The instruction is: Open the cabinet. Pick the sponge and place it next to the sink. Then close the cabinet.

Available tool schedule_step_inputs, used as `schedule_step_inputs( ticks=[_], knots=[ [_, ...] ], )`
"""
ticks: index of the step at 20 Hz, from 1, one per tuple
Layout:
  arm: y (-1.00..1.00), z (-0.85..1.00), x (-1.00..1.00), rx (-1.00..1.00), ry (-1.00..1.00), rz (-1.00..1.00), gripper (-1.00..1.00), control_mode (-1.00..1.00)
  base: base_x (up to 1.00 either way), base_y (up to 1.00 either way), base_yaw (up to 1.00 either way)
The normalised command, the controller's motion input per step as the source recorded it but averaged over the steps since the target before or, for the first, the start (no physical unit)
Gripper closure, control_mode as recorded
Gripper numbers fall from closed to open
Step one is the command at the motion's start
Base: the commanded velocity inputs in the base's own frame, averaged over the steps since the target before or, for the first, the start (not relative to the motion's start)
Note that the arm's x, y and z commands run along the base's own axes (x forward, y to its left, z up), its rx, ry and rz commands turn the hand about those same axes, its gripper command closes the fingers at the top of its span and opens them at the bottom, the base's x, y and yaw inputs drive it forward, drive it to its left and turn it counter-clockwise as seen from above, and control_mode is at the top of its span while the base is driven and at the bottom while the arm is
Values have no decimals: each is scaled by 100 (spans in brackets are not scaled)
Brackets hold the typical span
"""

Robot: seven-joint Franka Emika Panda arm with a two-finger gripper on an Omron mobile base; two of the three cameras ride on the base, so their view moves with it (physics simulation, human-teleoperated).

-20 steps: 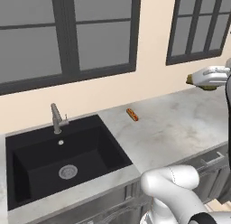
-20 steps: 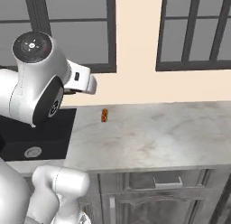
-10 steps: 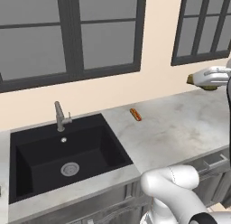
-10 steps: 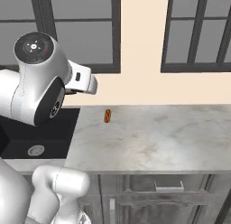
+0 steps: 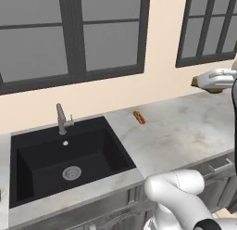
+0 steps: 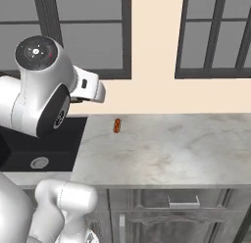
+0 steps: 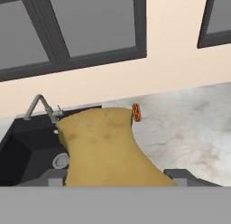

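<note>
Sponge (image 7: pixel 106 148) held in the gripper (image 7: pixel 119 175), filling the near foreground of the hand view as a mustard-yellow lump; the two dark fingertips (image 7: pixel 185 175) flank it at the lower edge, jaws clamped on either side. Carried in the air above the counter (image 7: pixel 189 123), not resting on anything. Seen from the left base view as a dark yellow shape (image 5: pixel 203 83) at the far right edge, gripped by the white hand (image 5: pixel 217 79), level with the bottom of the right-hand window (image 5: pixel 208 29).

Beneath and just beyond the sponge in the hand view: the right rim of the black sink (image 7: pixel 22 151), drain (image 7: pixel 60 161) partly hidden by the sponge.

Counter grey marbled (image 5: pixel 185 127); sink (image 5: pixel 69 159) set into its left part, round drain (image 5: pixel 71 172) in the basin floor. Grey tap (image 5: pixel 61 118) upright at the back rim of the sink.

Small orange-red object (image 5: pixel 139 117) lying flat on the counter, right of the sink and near the back wall, well apart from the gripper; a hot dog. Same object in the right base view (image 6: pixel 117 125) and the hand view (image 7: pixel 136 111).

Under-counter cabinet front with horizontal handle (image 6: pixel 184 203) below the counter edge.

Farthest back: cream wall (image 6: pixel 152 51), dark-framed windows (image 5: pixel 74 34) either side of it.
</note>
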Motion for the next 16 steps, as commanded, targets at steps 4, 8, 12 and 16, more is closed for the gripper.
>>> schedule_step_inputs(
  ticks=[4,8,12,16],
  knots=[
    [33,-16,1,0,1,0,100,-100,0,0,0],
    [94,-12,34,-11,20,0,100,-100,0,0,0],
    [67,0,45,-12,27,0,100,-100,0,0,0],
    [10,-38,37,-2,6,0,100,-100,0,0,0]
  ],
)
